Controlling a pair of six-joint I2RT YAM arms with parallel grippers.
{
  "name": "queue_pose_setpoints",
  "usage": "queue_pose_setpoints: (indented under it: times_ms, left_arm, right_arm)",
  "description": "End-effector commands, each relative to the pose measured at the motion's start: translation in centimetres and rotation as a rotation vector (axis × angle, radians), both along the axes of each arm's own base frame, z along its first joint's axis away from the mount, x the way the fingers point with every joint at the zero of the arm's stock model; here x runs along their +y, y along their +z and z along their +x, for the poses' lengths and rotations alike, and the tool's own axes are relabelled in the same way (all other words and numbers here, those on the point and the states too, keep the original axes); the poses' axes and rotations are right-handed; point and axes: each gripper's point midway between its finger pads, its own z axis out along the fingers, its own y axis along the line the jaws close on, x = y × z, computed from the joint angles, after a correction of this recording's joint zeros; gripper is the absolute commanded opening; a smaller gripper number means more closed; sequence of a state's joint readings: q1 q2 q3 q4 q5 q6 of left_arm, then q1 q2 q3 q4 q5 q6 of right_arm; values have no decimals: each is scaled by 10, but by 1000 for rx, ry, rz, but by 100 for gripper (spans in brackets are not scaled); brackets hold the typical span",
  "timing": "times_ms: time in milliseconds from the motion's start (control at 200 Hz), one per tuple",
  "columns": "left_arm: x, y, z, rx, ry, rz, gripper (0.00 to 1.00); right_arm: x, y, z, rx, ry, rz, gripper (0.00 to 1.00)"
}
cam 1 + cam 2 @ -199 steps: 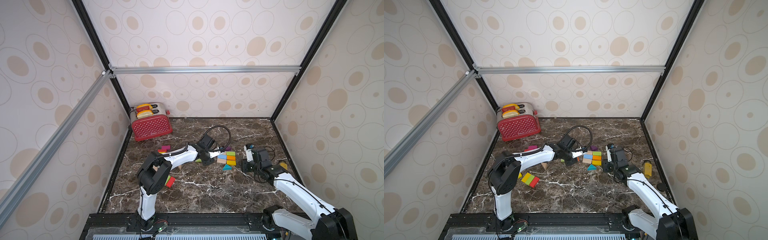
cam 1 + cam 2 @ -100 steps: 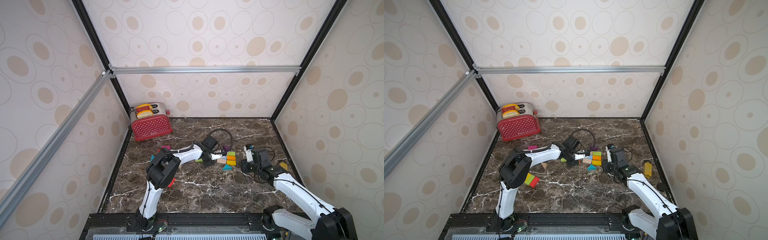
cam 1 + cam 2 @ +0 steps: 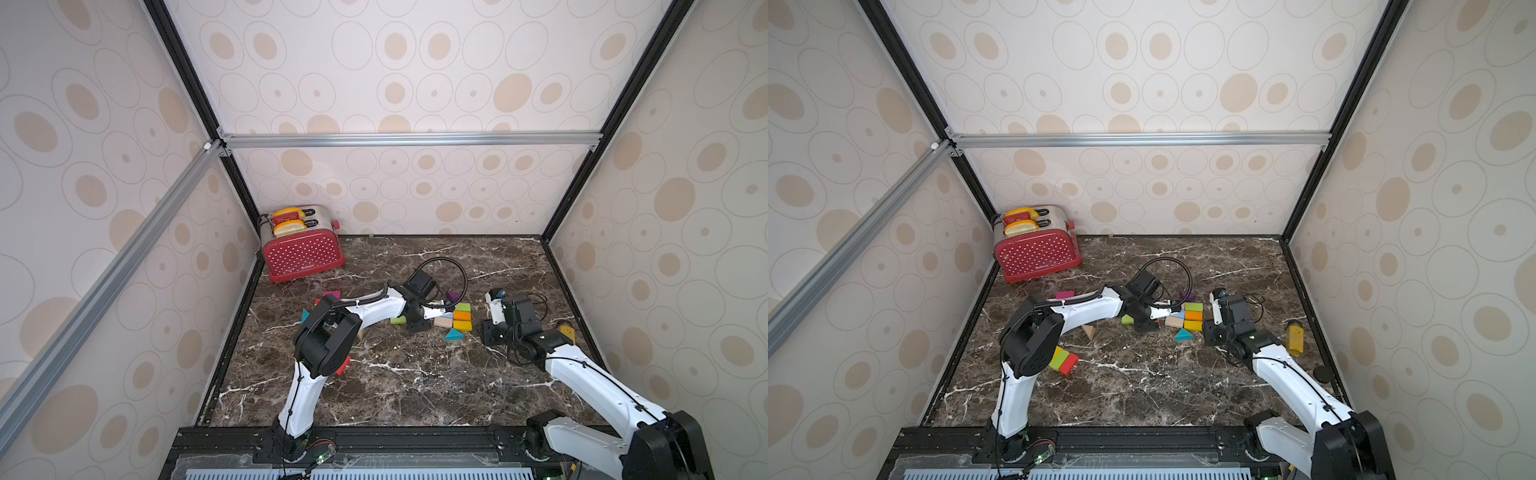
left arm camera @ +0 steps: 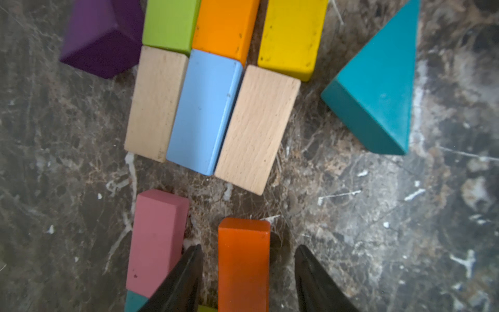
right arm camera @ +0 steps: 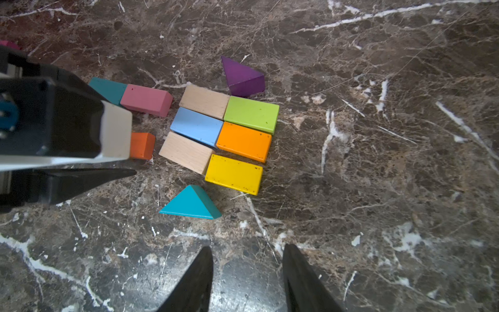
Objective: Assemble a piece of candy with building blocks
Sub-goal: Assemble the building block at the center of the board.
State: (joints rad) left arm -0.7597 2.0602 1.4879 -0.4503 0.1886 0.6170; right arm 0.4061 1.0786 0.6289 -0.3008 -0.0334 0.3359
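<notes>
Six building blocks lie packed in a rectangle (image 5: 221, 135): bare wood, blue, bare wood, then green, orange, yellow. A purple wedge (image 5: 243, 78) and a teal wedge (image 5: 191, 204) lie at its two ends. My left gripper (image 4: 248, 246) is open and straddles an orange-red block (image 4: 244, 264) on the table, with a gap on each side. A pink block (image 4: 156, 237) lies beside one finger. My right gripper (image 5: 248, 247) is open and empty, low over bare marble to the right of the cluster (image 3: 457, 318) in both top views.
A red toaster (image 3: 303, 253) stands in the back left corner. A mustard bottle-like thing (image 3: 1295, 338) and a black cap (image 3: 1320, 374) lie by the right wall. Loose blocks (image 3: 1063, 361) sit near the left arm's elbow, with a wooden wedge (image 3: 1088, 331) and a magenta block (image 3: 331, 294) nearby.
My left arm's elbow has swung right and the gripper has come down toward the table. Its jaws now stand clear of the orange-red block. The right arm has held still.
</notes>
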Motion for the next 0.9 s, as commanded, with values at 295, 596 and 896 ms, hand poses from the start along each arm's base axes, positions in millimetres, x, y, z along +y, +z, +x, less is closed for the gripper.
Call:
queue_pose_setpoints:
  times_ms: [295,596,896]
  left_arm:
    - [85,124,-13,-204,647,-371,56]
    - [134,80,-45,-68,896,-460,51]
    - [121,35,-26,38,911,-353,35]
  right_arm:
    - [60,17,-11,65,259,1,50]
    - [117,-11,-11,168,442,-136,48]
    - [144,-30,10,202,472,-221,40]
